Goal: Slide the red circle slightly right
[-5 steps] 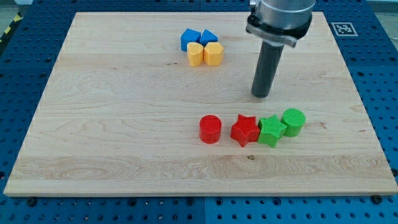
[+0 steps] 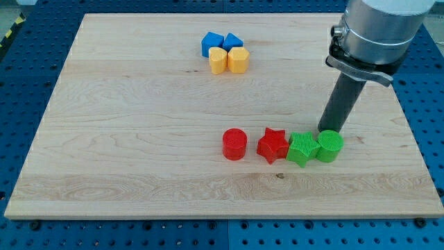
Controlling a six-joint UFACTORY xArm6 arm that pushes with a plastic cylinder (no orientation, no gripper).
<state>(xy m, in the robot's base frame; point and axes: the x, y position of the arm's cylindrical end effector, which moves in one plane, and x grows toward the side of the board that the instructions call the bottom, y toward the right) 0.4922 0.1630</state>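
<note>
The red circle (image 2: 234, 144) sits on the wooden board (image 2: 139, 139), a little right of the middle and toward the view's bottom. To its right lie a red star (image 2: 272, 145), a green star (image 2: 302, 148) and a green circle (image 2: 329, 146) in a row. My tip (image 2: 327, 130) is right behind the green circle, at its top edge, far to the right of the red circle.
A cluster of two blue blocks (image 2: 211, 43) (image 2: 232, 42) and two yellow blocks (image 2: 218, 60) (image 2: 238, 60) lies near the view's top centre. A blue pegboard table (image 2: 423, 104) surrounds the board.
My tip has moved right and toward the view's bottom, reaching the green circle. The green circle has shifted slightly toward the view's bottom.
</note>
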